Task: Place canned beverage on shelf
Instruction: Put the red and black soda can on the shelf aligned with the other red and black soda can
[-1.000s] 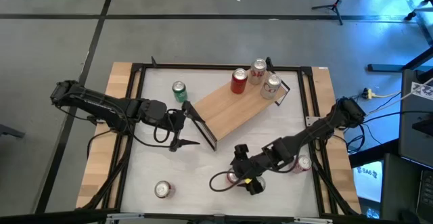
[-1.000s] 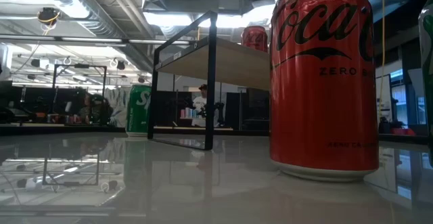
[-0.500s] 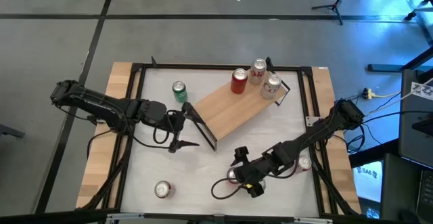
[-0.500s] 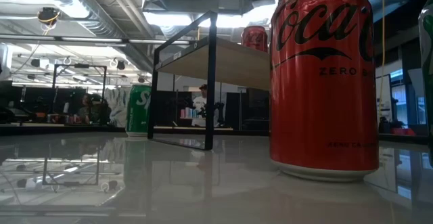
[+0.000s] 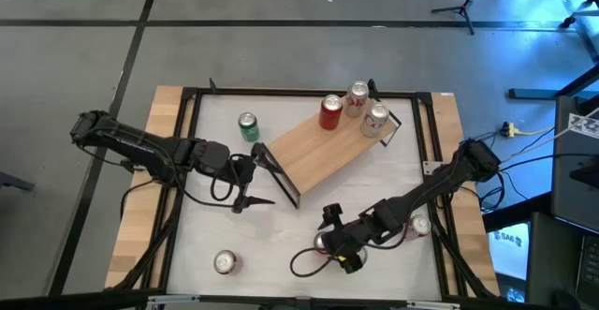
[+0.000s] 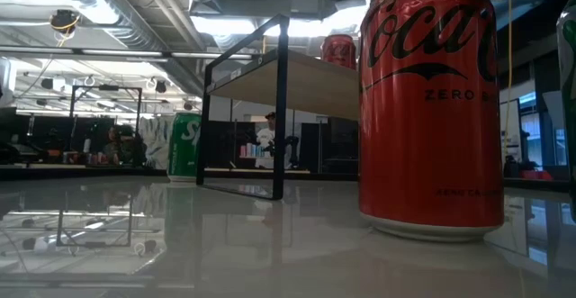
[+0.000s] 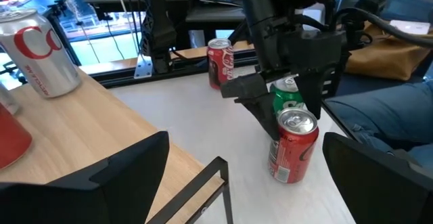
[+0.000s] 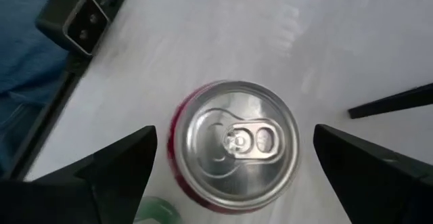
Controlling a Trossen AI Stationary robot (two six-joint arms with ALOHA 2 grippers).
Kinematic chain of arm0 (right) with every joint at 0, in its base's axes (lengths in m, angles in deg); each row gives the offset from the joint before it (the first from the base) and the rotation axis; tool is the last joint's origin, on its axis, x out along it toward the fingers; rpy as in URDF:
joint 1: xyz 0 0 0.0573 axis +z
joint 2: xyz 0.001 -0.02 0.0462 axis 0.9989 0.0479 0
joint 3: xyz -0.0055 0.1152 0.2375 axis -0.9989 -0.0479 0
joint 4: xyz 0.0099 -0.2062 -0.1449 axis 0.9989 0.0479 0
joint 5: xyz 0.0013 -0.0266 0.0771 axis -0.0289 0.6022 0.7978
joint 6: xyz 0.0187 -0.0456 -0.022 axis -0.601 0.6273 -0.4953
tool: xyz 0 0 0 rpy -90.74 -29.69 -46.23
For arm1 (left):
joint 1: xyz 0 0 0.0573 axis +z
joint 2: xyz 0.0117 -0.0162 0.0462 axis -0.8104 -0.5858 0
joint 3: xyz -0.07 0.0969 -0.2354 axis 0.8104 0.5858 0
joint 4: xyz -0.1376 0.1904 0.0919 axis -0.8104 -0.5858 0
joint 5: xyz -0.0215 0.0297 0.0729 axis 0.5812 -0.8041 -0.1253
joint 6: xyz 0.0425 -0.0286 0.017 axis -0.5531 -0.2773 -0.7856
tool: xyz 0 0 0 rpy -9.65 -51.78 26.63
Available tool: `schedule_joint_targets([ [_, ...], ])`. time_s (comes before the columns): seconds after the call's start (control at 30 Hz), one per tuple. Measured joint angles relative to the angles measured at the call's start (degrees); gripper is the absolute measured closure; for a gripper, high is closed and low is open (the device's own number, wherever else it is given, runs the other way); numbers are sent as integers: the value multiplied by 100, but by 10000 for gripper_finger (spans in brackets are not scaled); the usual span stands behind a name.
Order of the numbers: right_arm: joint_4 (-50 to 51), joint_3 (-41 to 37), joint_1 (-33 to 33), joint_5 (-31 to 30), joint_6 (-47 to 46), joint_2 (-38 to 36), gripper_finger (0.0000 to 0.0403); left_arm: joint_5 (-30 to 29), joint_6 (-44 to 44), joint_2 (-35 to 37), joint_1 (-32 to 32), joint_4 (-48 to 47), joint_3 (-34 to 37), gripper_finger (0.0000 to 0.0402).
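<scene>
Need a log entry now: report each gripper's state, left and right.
Left gripper: open, holding nothing, beside the shelf.
Right gripper: open, fingers either side of the upright red can, not closed on it.

The glossy white tabletop [image 6: 225, 244] mirrors the room; the red metal can [image 8: 233, 143] has a brushed silver lid; the light-wood plank shelf [image 5: 323, 151] looks matt.

You see a red can [image 5: 325, 243] standing upright on the white bench, its silver top [image 8: 236, 141] facing up. The light-wood shelf [image 5: 323, 151] sits slanted nearby, with three cans standing at its far end.
</scene>
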Motion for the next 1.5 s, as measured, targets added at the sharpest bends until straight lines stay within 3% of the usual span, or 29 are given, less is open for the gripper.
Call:
schedule_joint_targets([
  [0.57,-47,1,1,-13,107,203,15,0,1,0,0,2,0,21],
  [0.97,-17,2,-1,33,118,203,106,-2,-2,0,0,2,0,21],
  [1.5,110,4,-6,-12,114,39,106,-4,-6,0,0,4,0,21],
])
